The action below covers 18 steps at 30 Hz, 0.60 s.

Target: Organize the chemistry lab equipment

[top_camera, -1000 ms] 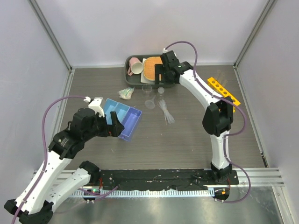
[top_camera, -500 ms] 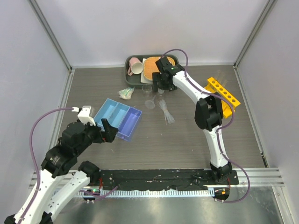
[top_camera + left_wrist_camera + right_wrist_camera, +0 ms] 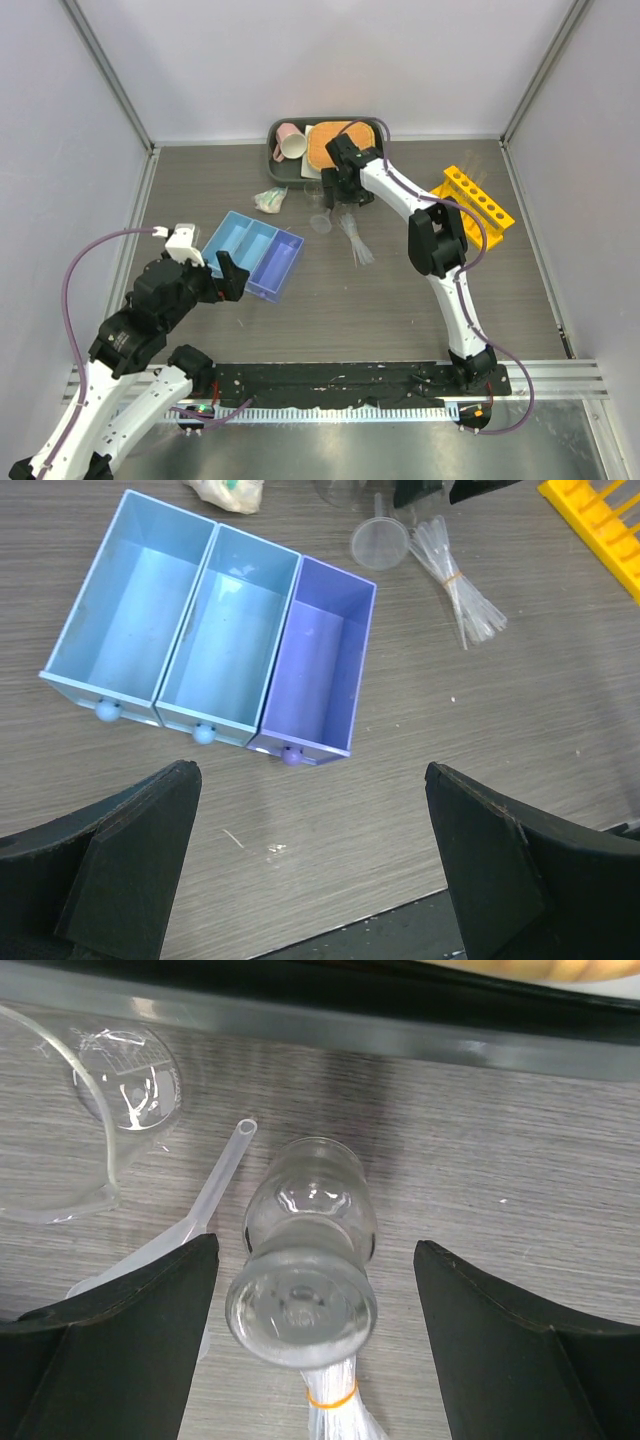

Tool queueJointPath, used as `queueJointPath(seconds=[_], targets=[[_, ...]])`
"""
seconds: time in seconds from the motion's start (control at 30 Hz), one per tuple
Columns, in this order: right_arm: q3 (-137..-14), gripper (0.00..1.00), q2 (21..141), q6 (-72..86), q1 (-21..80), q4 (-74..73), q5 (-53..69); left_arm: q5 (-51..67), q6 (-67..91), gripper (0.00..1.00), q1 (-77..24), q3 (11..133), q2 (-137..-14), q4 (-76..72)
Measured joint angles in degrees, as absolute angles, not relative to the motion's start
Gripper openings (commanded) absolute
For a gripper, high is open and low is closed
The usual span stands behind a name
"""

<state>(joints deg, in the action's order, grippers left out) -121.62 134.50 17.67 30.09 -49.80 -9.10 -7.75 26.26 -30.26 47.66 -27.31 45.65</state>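
Grey wood-grain table (image 3: 400, 290) between pale walls carries everything. At its far side the right claw (image 3: 312, 1345) hangs low with its fingers spread wide. A small clear vessel (image 3: 302, 1260) stands upright between them, and neither finger appears to touch it. That straddle reads as the set-up for a pinch, so I judge this to be the piece about to be lifted. Through the glare it is hard to say whether the waisted vessel is a beaker or a tiny flask.

Beside it lie a funnel and a second little beaker (image 3: 128, 1082), whose curved rim is cut off by the frame edge. A banded pipette bundle (image 3: 460, 580) lies just on the near side, mostly below the right wrist view.

The left claw (image 3: 312, 865) is likewise spread and holds nothing. It hovers just short of the blue tray (image 3: 215, 645), whose three compartments are bare, probably so the tray sits ready to receive pieces. The yellow rack (image 3: 477, 197) sits well apart to the right and is cropped in the left wrist view. I cannot make out any thin glass tubes.
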Motion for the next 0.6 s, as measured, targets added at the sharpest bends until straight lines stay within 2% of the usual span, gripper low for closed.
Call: queueJointPath(seconds=[0.23, 0.47, 0.6], targets=[[-121.8, 0.74, 136.7, 17.6, 30.3, -49.8, -9.1, -10.5, 24.5, 1.00, -30.3, 47.7, -27.5, 45.6], [-122.1, 0.71, 136.8, 17.6, 30.3, -49.7, -9.4, -11.1, 23.7, 1.00, -30.3, 47.0, -26.8, 45.3], [-122.4, 0.63, 136.8, 17.6, 30.3, -49.7, -9.9, -11.1, 23.7, 1.00, -30.3, 46.8, -26.8, 45.2]])
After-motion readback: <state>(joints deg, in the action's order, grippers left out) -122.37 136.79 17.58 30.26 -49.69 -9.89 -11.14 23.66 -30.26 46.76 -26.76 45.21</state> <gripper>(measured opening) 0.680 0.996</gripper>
